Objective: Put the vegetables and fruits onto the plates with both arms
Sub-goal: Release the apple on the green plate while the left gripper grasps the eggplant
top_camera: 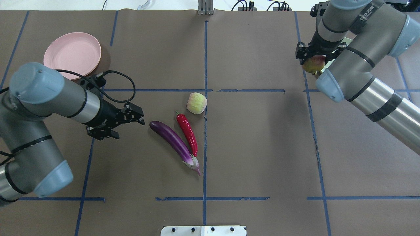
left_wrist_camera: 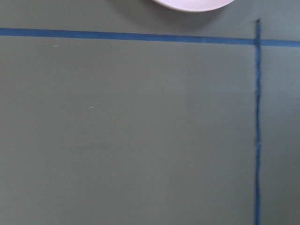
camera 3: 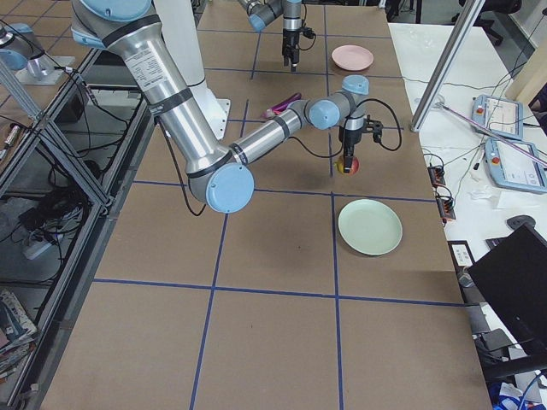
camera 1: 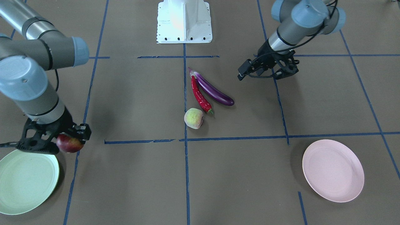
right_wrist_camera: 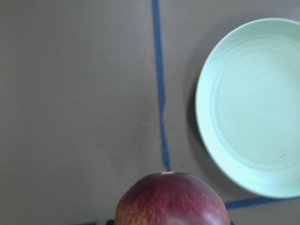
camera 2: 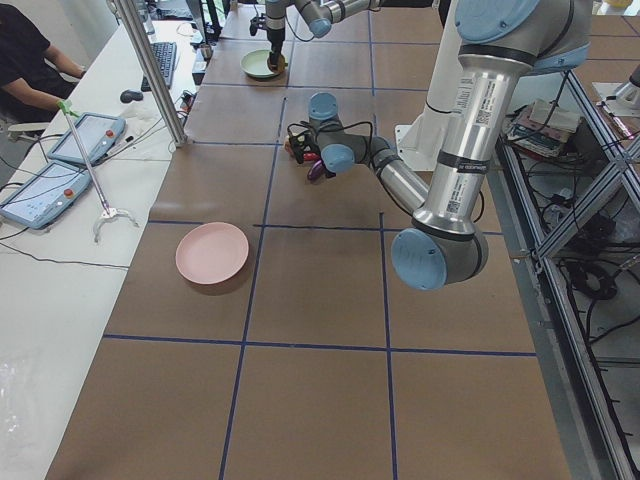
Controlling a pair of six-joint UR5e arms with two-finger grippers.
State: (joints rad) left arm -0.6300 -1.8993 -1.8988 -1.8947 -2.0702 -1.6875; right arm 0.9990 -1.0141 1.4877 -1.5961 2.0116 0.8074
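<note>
My right gripper [camera 1: 64, 142] is shut on the dark red fruit [camera 1: 69, 143] and holds it above the table beside the mint green plate [camera 1: 26, 181]. The right wrist view shows that fruit [right_wrist_camera: 171, 201] at the bottom, with the plate [right_wrist_camera: 253, 108] up and to the right. My left gripper [top_camera: 113, 126] is open and empty, just left of the purple eggplant [top_camera: 170, 137]. The red chili pepper [top_camera: 187, 132] lies beside the eggplant. The pale yellow-green fruit [top_camera: 197, 103] sits by the chili's stem. The pink plate [top_camera: 72, 54] is empty at the far left.
Blue tape lines [top_camera: 205, 98] cross the brown table cover. The white base block [camera 1: 184, 22] stands at the robot's edge of the table. In the overhead view my right arm [top_camera: 361, 65] hides most of the mint plate. A seated operator [camera 2: 30, 70] and tablets are beyond the far edge.
</note>
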